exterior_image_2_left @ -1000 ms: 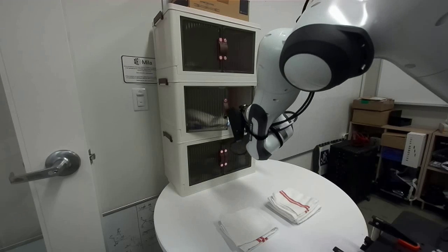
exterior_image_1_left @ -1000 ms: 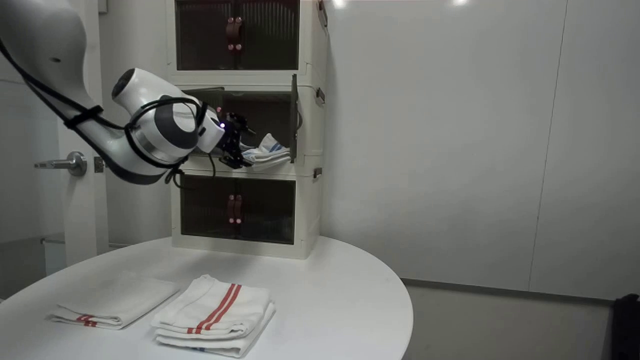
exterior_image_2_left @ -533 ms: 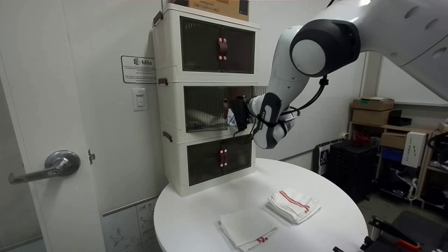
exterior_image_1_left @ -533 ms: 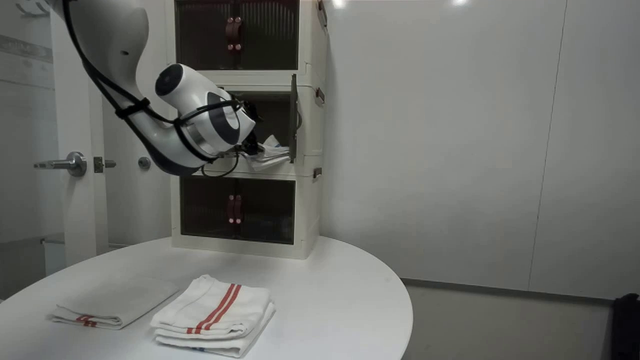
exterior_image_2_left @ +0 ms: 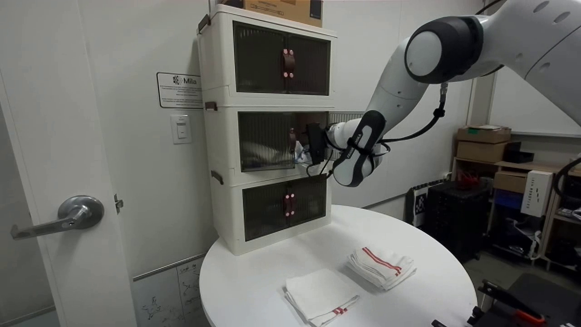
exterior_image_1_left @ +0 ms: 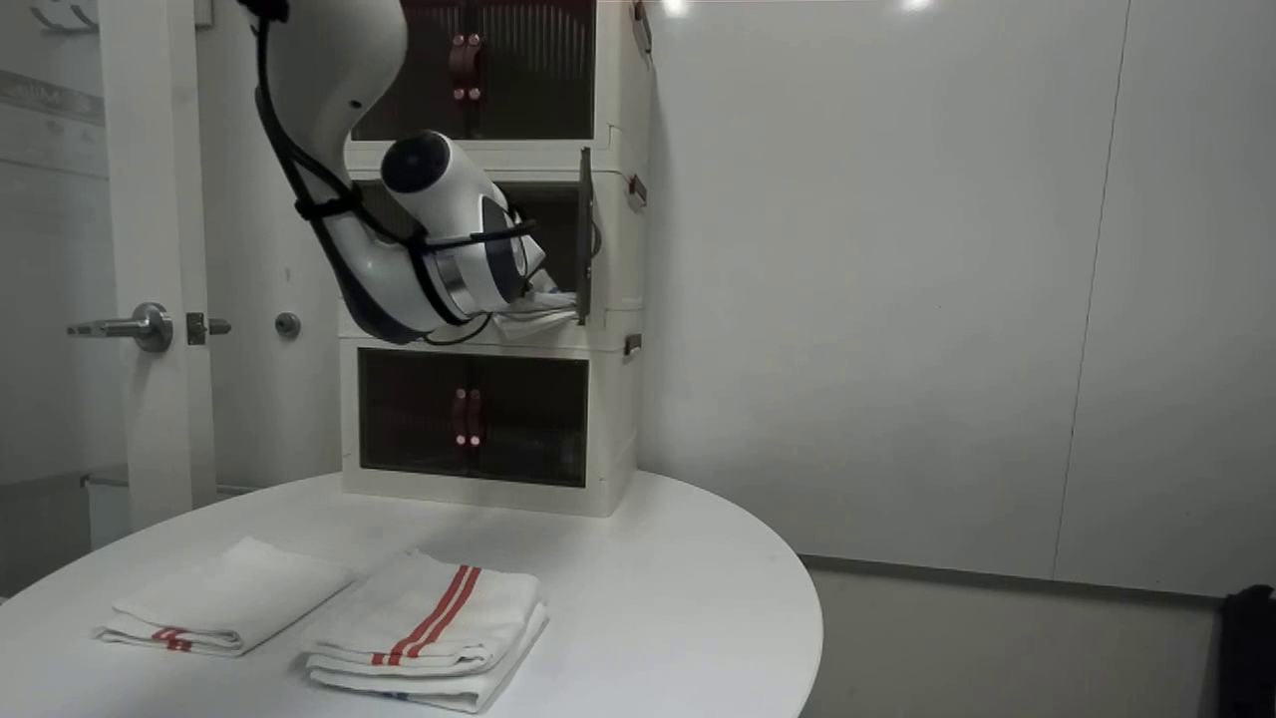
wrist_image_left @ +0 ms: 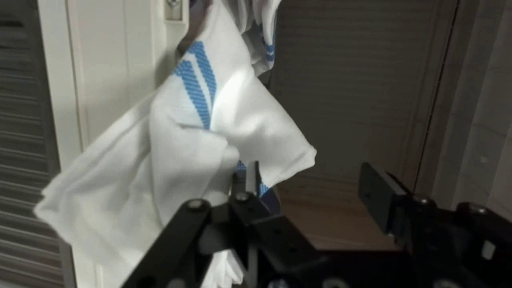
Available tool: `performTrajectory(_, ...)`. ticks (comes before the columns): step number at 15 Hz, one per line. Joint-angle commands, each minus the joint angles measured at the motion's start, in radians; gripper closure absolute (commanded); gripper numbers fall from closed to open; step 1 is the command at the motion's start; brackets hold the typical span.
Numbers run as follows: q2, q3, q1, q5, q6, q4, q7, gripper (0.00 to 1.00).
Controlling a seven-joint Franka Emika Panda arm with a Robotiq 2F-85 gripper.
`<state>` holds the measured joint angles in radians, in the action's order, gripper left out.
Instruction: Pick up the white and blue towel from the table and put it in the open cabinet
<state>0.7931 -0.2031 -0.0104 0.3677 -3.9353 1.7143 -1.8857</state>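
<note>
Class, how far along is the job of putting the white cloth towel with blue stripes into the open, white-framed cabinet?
Done: the white cloth towel with blue stripes lies in the mouth of the white-framed middle cabinet. In hand: the black two-fingered gripper is at the towel, jaws apart, gripping nothing. Remaining: the towel spills over the cabinet's front, so probably tucking it in, then withdrawing.

Matt cloth towel (wrist_image_left: 184, 148); smooth table (exterior_image_2_left: 268, 272); plastic-looking cabinet (exterior_image_2_left: 222, 147); shiny metal lever handle (exterior_image_2_left: 81, 212); cardboard box (exterior_image_2_left: 283, 12).

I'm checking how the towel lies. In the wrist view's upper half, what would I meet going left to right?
Dark ribbed panel, white frame, white and blue towel, cabinet's dark interior.
</note>
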Motion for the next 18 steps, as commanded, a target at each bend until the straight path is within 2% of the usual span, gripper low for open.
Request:
performTrajectory(1,0.028,0.065,-0.078,0.106,0.017,-0.063,-0.059,0.64)
performTrajectory(3,0.031,0.073,-0.097,0.142,0.014,-0.065,-0.079,0.79)
performTrajectory(4,0.028,0.074,-0.103,0.162,0.011,-0.060,-0.085,0.55)
performTrajectory(5,0.023,0.075,-0.105,0.177,0.005,-0.050,-0.086,0.42)
performTrajectory(6,0.015,0.073,-0.106,0.189,0.004,-0.039,-0.085,0.42)
performTrajectory(9,-0.039,0.077,-0.111,0.290,0.035,0.025,-0.115,0.21)
performTrajectory(12,-0.076,0.109,-0.138,0.555,0.106,0.059,-0.259,0.01)
performTrajectory(16,-0.081,0.142,-0.176,0.862,0.163,0.028,-0.495,0.00)
performTrajectory(18,-0.090,0.127,-0.168,0.930,0.214,0.021,-0.572,0.00)
